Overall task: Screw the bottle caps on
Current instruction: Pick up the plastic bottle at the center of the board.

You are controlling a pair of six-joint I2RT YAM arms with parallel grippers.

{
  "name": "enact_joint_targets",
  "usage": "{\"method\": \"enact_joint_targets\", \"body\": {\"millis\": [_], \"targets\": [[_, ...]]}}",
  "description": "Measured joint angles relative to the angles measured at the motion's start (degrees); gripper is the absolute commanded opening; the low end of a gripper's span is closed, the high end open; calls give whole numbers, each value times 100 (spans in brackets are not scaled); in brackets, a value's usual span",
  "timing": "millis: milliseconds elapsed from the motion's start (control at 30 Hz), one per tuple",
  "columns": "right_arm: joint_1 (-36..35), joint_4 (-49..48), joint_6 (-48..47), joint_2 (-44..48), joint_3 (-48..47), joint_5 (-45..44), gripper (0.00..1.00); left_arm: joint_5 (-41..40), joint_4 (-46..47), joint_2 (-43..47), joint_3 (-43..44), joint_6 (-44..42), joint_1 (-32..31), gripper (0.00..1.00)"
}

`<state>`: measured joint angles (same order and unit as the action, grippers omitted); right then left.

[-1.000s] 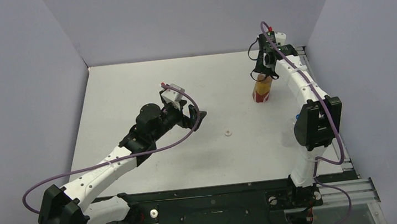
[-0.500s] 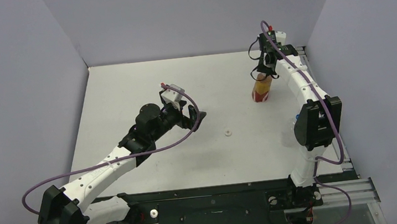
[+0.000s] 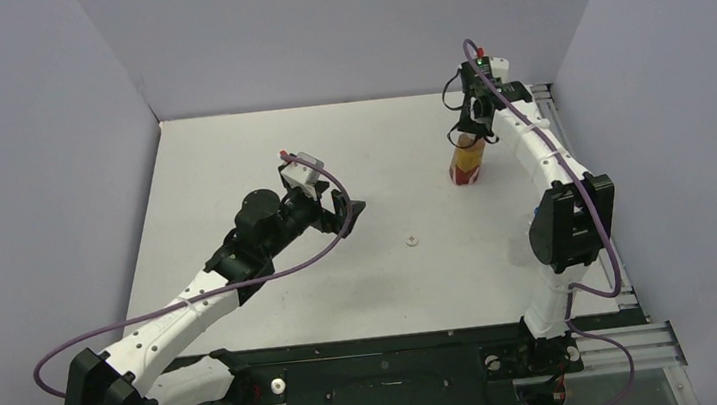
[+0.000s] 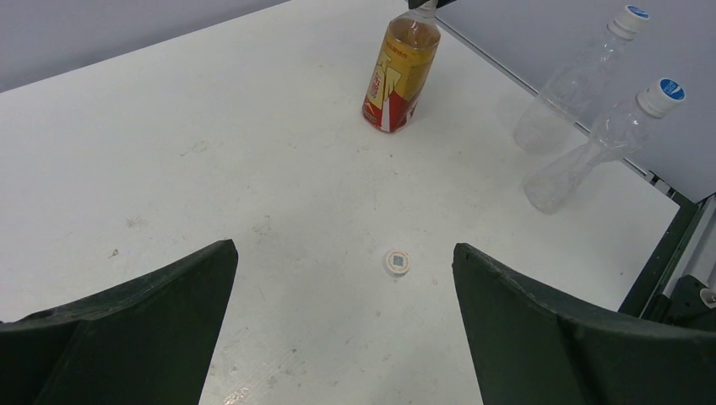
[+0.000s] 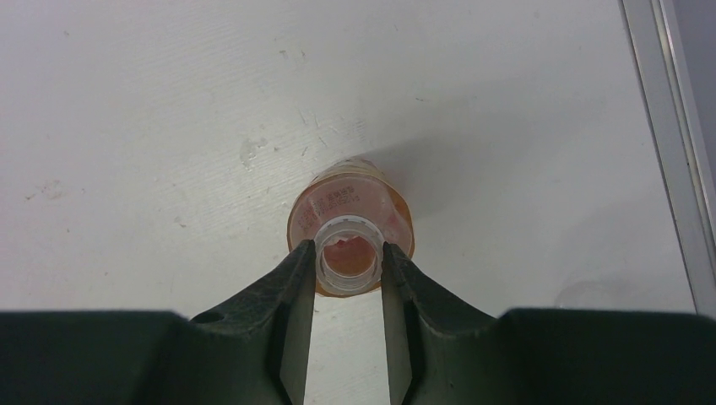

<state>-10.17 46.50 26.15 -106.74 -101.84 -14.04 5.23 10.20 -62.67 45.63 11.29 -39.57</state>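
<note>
Table (image 3: 229, 156), right end effector (image 5: 348, 260) clamping amber bottle (image 4: 397, 76)

Open table (image 3: 229, 156) rings the white cap (image 3: 411, 240); amber bottle (image 3: 464, 163) stands well apart.

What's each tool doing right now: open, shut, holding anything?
Left tool: open, holding nothing.
Right tool: shut on the uncapped neck of the amber bottle.

From above, the right arm (image 3: 566, 226) hides nearly all of the clear bottles (image 4: 595, 148) at the worktop's (image 3: 229, 156) 3 o'clock side. The white cap (image 3: 411, 240) is too small to detail. In the left wrist view, the amber bottle's (image 4: 397, 80) mouth is cut off at 12 o'clock. 2 clear bottles are there.
</note>
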Motion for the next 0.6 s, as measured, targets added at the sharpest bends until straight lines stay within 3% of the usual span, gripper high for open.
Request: {"method": "enact_joint_targets", "body": {"millis": [600], "targets": [[-909,343,4,2,-199,63,0,103,76,-50,-4,-157,107,96]]}}
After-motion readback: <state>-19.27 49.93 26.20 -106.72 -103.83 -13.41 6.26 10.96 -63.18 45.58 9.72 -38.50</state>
